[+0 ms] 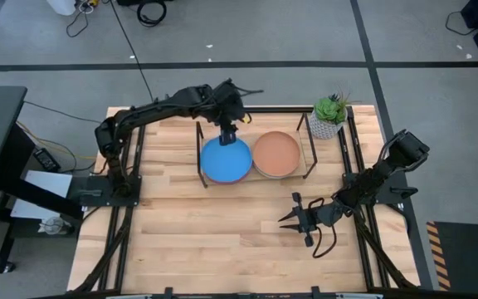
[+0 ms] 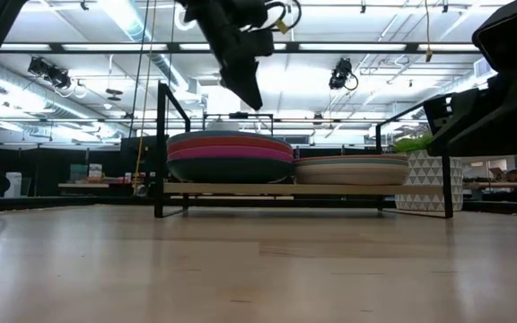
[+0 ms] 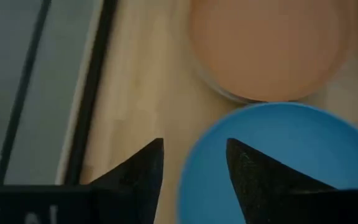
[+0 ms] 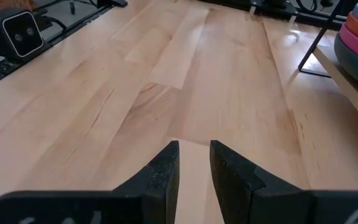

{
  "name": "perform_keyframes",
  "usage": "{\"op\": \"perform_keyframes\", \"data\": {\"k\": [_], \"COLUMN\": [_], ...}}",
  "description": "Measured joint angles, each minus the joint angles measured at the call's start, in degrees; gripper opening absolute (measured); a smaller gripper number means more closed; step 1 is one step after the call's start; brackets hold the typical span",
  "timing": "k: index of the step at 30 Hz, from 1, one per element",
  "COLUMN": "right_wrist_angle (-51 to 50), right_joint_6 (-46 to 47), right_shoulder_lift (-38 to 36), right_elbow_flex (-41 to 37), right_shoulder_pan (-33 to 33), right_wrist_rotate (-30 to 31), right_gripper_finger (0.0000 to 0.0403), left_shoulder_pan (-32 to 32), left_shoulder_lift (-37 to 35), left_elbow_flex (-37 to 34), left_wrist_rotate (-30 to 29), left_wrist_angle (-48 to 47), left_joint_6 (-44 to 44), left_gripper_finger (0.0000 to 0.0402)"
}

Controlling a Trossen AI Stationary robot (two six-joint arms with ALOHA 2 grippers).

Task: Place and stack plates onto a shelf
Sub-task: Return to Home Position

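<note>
Left hand [image 1: 227, 137] hovers over the back edge of the left stack in the shelf [image 2: 276, 188], fingers apart, holding nothing. Blue plate [image 1: 226, 162] tops that stack, with orange plate [image 2: 232, 142], magenta plate [image 2: 232, 153] and dark teal plate [image 2: 232, 169] under it. Peach plate [image 1: 276, 154] tops the shelf's right stack, just beside the blue one. Right hand [image 1: 290, 218] sits low over the worktop [image 1: 189, 241] in front of the shelf's right end, fingers narrowly apart, empty. Potted plant [image 1: 330, 116] stands at the shelf's right back corner.

From above, the blue plate [image 1: 226, 160] and peach plate [image 1: 276, 154] hide the lower plates [image 2: 230, 154] under them. The left wrist view cuts both off, blurred.
</note>
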Motion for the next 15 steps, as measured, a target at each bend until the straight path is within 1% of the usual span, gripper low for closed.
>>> {"op": "perform_keyframes", "data": {"k": [5,10,12,15], "right_wrist_angle": [0.0,0.5,2.2,6.8], "right_joint_6": [-0.9,-4.4,-5.7,-6.9], "right_shoulder_lift": [0.0,0.0,-0.1,-0.8], "right_elbow_flex": [0.0,0.0,-0.1,-2.3], "right_shoulder_pan": [0.0,0.0,0.1,0.2], "right_wrist_rotate": [0.0,0.9,1.0,-2.0], "right_gripper_finger": [0.0096,0.0096,0.0096,0.0095], "left_shoulder_pan": [-4.9,-10.8,-12.8,-14.8], "left_shoulder_lift": [0.0,-2.3,-3.8,-6.4], "left_elbow_flex": [0.0,0.6,-0.2,-4.0], "left_wrist_rotate": [0.2,0.5,2.9,9.0], "left_wrist_angle": [-1.4,-1.4,0.7,5.2], "left_joint_6": [-1.6,-1.7,-1.6,-2.0], "left_gripper_finger": [0.0170,0.0153,0.0145,0.0133]}}
